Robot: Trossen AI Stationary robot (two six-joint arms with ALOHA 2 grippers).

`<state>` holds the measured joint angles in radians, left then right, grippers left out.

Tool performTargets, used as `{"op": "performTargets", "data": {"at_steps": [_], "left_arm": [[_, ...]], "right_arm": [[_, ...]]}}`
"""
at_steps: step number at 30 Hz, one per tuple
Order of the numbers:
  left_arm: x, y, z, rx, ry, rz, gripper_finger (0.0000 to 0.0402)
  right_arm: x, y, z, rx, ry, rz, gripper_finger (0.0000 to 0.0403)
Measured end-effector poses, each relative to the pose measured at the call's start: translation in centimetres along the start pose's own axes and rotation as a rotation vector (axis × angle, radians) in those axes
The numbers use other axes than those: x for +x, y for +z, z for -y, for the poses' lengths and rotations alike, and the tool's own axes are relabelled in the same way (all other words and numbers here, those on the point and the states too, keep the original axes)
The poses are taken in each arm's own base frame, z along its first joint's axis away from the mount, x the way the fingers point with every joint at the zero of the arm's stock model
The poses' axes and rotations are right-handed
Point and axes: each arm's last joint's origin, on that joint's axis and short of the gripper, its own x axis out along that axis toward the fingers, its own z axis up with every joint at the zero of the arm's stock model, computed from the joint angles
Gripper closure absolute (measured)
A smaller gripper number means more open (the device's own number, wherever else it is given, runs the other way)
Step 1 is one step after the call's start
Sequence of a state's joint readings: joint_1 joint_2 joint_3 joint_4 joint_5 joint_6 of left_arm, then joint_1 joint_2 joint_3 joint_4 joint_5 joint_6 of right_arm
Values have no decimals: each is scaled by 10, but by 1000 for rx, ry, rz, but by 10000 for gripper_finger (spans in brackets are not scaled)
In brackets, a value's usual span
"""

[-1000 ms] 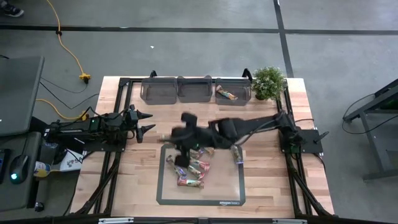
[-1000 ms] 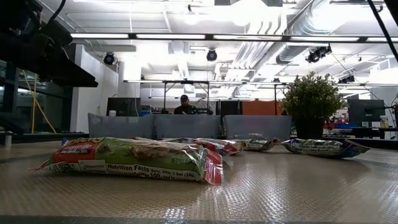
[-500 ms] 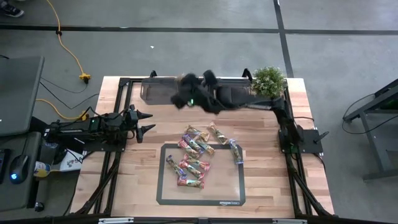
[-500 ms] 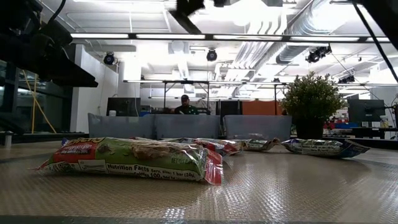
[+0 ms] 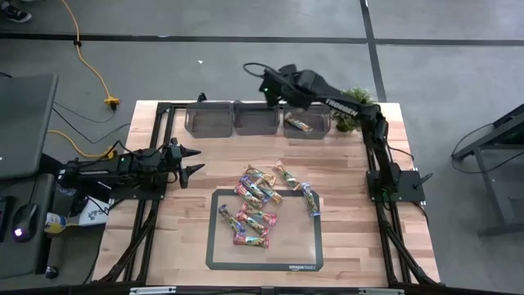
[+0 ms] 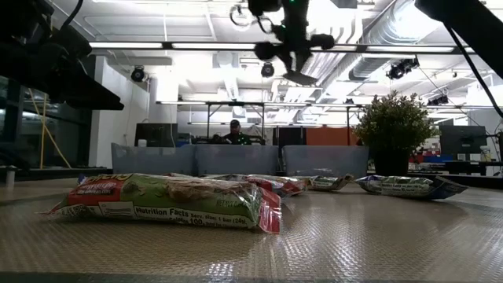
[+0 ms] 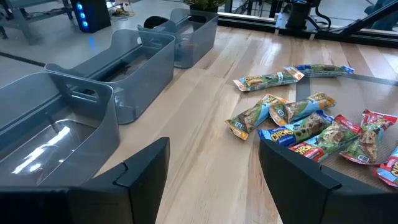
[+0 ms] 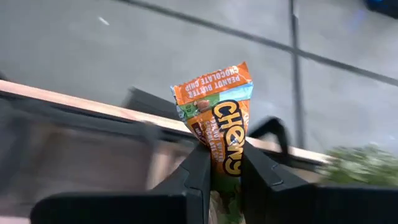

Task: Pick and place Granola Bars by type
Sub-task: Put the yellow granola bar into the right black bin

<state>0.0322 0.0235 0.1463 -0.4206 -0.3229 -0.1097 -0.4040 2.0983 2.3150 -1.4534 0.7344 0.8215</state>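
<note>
High view: right gripper [image 5: 268,88] hangs top centre over the bins [image 5: 256,117], carrying a bar to sort; loose Granola Bars [image 5: 264,199] mid-frame, worktop [image 5: 352,213] open around them.

Left wrist view: left gripper [image 7: 211,171] parked, fingers apart.

Right wrist view: fingers clamped on an orange bar [image 8: 219,122], upright.

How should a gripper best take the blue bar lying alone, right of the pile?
Grip the blue bar at its middle, across the narrow width, coming straight down from above. It lies flat on the table, apart from the other bars, so both long sides probably are free to close on.
</note>
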Motion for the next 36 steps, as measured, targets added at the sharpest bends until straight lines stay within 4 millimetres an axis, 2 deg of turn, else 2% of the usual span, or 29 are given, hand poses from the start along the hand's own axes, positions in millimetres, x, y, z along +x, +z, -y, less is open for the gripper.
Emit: {"op": "performTargets", "data": {"at_steps": [3, 7, 14, 21, 29, 36], "left_arm": [[0, 0, 0, 0, 0, 0, 159], [0, 0, 0, 0, 0, 0, 159], [0, 0, 0, 0, 0, 0, 159], [0, 0, 0, 0, 0, 0, 159], [0, 0, 0, 0, 0, 0, 159], [0, 0, 0, 0, 0, -1, 159]], "right_arm": [[13, 6, 15, -21, -45, -60, 362], [34, 4, 21, -40, -67, -144, 359], [84, -36, 12, -126, -123, -303, 361], [128, -60, 6, -64, -56, -360, 360], [154, -76, 3, -5, 15, -387, 360], [159, -77, 2, -11, 52, -386, 351]]}}
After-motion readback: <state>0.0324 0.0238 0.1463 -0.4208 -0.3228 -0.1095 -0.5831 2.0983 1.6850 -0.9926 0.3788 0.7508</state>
